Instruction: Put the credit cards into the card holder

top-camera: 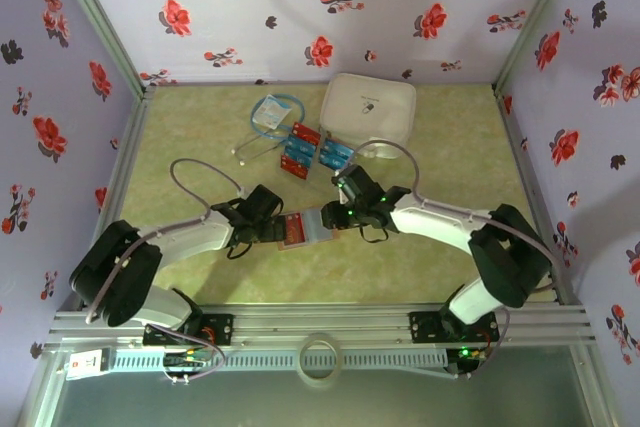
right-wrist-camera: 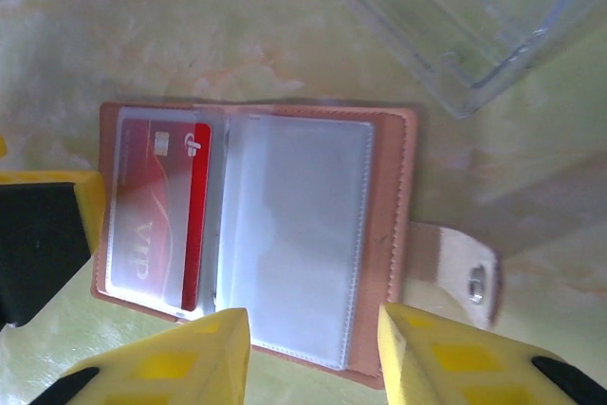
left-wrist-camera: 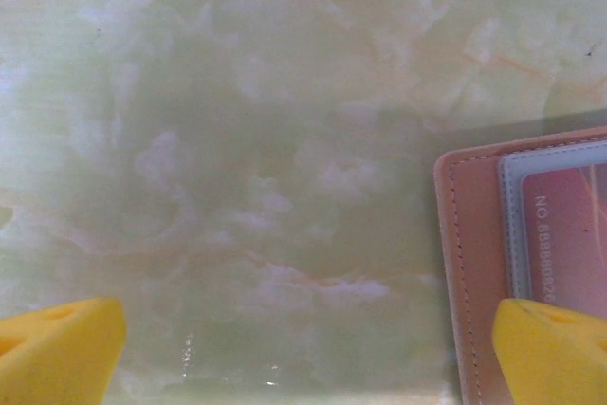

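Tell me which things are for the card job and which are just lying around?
For the job: card holder, lying open; red card already in it; loose red and blue cards.
Just lying about: white zip case; blue stethoscope; clear plastic box.

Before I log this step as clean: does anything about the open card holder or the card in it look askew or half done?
The red card looks not fully seated. In the right wrist view, a brighter red strip along its fold-side edge lies outside the clear pocket. Otherwise the card holder lies flat and open, with no visible damage.
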